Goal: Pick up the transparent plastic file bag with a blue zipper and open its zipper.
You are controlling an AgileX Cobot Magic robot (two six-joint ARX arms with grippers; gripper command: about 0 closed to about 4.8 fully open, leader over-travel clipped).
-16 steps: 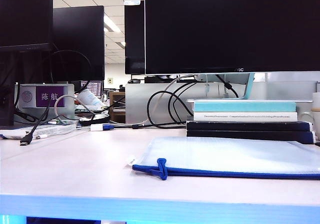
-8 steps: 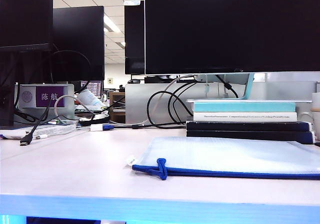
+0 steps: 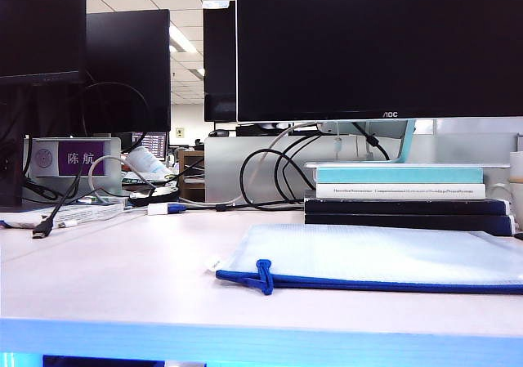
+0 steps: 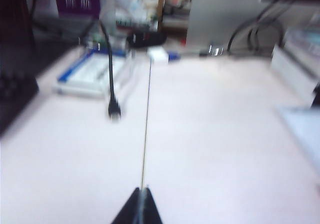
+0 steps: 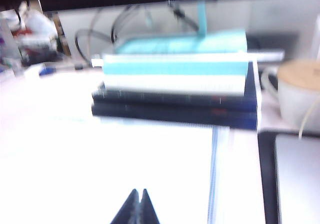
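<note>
The file bag [image 3: 384, 257] lies flat on the desk [image 3: 122, 277] at about four o'clock, its blue zipper [image 3: 368, 284] along the near edge. A stack of books [image 3: 404, 195] sits just behind it at twelve o'clock, with black cables [image 3: 270, 175] at ten. The left gripper [image 4: 142, 204] and right gripper [image 5: 138, 204] both hover with fingers pressed together, holding nothing.

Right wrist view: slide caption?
Shut right gripper hovers in front of the file bag, stacked books behind.

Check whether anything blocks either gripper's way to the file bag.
Nothing visible does. The file bag lies flat and uncovered; the stacked books sit behind it. Right gripper, jaws shut, hovers short of it; left gripper, shut, is in front of bare table.
</note>
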